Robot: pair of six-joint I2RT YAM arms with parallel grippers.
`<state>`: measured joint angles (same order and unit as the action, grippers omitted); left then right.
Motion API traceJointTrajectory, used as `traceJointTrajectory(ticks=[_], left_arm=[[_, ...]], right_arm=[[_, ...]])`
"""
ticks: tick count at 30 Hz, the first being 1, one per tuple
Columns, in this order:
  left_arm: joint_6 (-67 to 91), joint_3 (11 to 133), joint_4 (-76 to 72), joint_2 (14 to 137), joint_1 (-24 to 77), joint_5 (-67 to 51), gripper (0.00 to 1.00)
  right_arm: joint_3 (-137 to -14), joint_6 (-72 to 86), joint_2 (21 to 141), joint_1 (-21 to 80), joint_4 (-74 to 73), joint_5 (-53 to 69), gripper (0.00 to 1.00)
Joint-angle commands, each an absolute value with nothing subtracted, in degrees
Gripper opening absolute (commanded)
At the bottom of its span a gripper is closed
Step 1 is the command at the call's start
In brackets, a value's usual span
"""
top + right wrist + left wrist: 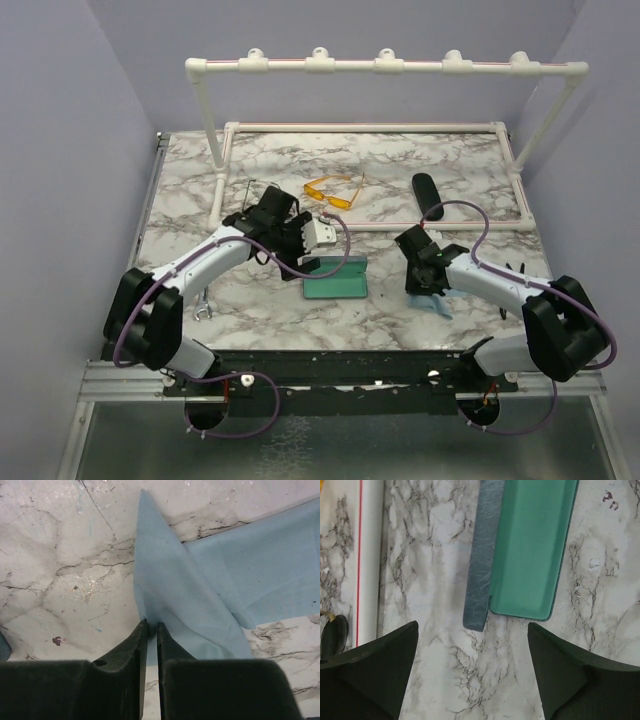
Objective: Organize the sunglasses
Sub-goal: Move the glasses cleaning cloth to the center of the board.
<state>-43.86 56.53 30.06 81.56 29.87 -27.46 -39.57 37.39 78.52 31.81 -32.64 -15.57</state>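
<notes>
Open case [335,285]: middle of worktop [190,210], green inside showing.
Yellow sunglasses [330,192]: on worktop, toward far edge.
Left gripper [472,630]: wide open, holding nothing.
Right gripper [152,625]: pinching blue cloth [185,595].

My fingers [370,675] are black. Table [200,180]: white marble, grey veins. Case [335,287]: grey-blue (lining green). Beyond the case, sunglasses [330,192]: yellow-orange. Right of it, cloth [190,590]: pale blue.

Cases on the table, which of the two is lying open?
The rectangular grey-blue case, its green lining showing, in the middle near the front. The black oval case farther back on the right is closed.
</notes>
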Motion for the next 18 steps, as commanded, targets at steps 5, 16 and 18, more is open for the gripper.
traceJointTrajectory(ticks=[5,16,18], left_arm=[[-48.8,62.4,36.2,89.7,34.4,-25.6,0.81],[-48.7,63.0,30.9,93.3,37.5,-25.2,0.22],[-48.7,62.4,30.7,92.9,37.5,-23.8,0.11]], right_arm=[[-39.0,33.3,78.9,31.4,-30.5,-14.1,0.01],[-41.1,29.3,75.5,31.4,-31.5,-9.7,0.00],[-41.7,28.9,75.0,31.4,-32.0,-9.1,0.01]])
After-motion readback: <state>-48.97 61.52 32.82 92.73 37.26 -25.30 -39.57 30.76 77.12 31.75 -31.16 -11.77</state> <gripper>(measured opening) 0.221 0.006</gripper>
